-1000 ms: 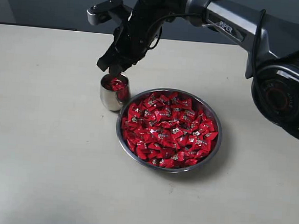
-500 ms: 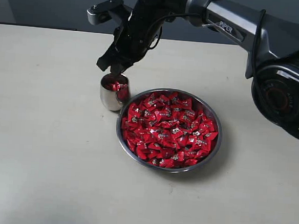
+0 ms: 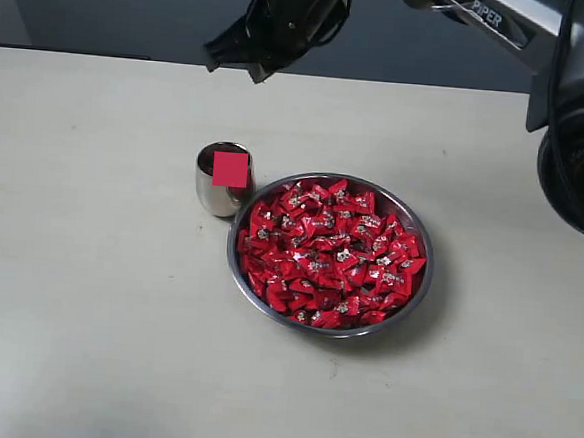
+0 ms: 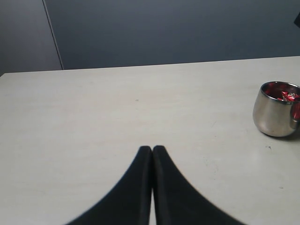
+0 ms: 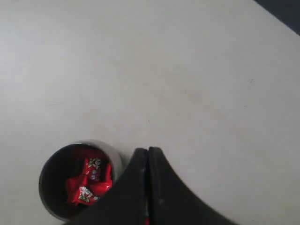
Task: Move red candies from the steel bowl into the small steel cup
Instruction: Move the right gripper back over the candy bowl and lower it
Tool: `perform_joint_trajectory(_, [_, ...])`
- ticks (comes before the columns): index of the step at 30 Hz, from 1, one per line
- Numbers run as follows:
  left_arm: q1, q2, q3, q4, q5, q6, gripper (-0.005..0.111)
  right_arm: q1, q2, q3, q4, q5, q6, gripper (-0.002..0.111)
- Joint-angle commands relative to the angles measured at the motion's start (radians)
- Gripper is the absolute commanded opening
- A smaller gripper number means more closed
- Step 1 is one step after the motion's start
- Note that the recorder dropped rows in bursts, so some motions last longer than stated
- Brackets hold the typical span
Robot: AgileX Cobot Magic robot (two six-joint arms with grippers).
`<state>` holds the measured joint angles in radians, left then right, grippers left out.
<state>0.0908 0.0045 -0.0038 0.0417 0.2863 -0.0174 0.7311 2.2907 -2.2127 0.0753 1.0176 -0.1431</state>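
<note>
Exterior view. Right gripper (image 3: 244, 70) hung high over the table (image 3: 86, 295), up near the far edge and well clear of everything on it; the fingers looked drawn together, with nothing visible between them. Small steel cup (image 3: 208, 191) stood upright on the table, below the gripper in this picture and touching or nearly touching the rim of the steel bowl (image 3: 419, 288); which of the two could not be told. A flat red square covered the cup's mouth here, so its contents were hidden. Bowl was heaped almost rim to rim with red candies (image 3: 330, 252). Left gripper was out of this view.

Left wrist view. Left gripper (image 4: 152, 150) was closed, the two dark fingers pressed together along their length, empty, high over bare table (image 4: 93, 108). Cup (image 4: 274, 117) stood well apart from it, upright, with a few red candies (image 4: 287, 96) showing just inside the rim. Dark wall (image 4: 164, 33) lay behind the table edge.

Right wrist view. Right gripper (image 5: 147, 151) was closed, fingertips meeting. Cup (image 5: 84, 143) was seen from above, and one finger overlapped its rim in the picture. Several red candies (image 5: 89, 183) lay in it, piled up close to the rim.
</note>
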Motion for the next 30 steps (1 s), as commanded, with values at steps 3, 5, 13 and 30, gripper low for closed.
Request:
perform_joint_trajectory(3, [-0.008, -0.004, 0.004, 0.001, -0.002, -0.003, 0.000, -0.025, -0.037, -0.006, -0.025, -0.030, 0.031, -0.001])
perform_joint_trajectory(5, [-0.008, -0.004, 0.004, 0.001, -0.002, -0.003, 0.000, -0.025, -0.047, -0.006, -0.025, -0.049, 0.046, -0.001])
perform_joint_trajectory(13, [-0.008, -0.004, 0.004, 0.001, -0.002, -0.003, 0.000, -0.025, -0.069, 0.044, -0.093, -0.035, 0.091, -0.001])
perform_joint_trajectory(30, [-0.008, -0.004, 0.004, 0.001, -0.002, -0.003, 0.000, -0.115, -0.413, 0.765, -0.047, -0.382, 0.035, -0.001])
